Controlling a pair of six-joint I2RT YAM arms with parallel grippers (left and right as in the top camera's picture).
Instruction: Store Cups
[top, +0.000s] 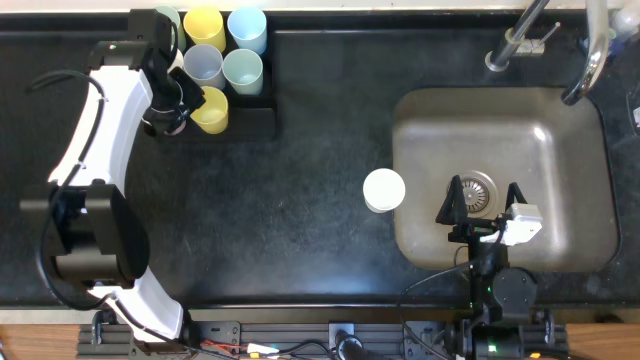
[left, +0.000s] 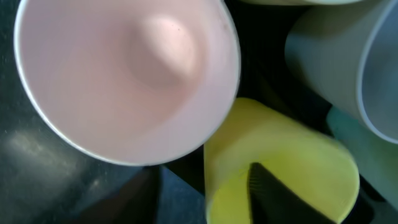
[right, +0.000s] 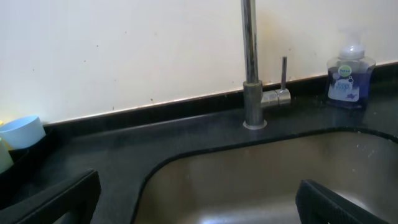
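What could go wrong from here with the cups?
The yellow cup at the left gripper is hemmed in by a pale cup and a grey cup in the tray; it may knock them over. The white cup stands by the sink rim, so a clumsy approach could tip it in.

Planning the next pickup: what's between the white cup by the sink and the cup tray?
Nothing: bare black counter separates white cup from tray, per the top view.

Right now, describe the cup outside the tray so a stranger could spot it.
Find the steel sink on the right of the black counter. Beside its left rim stands a white cup, alone, while the other cups crowd the black tray at far left.
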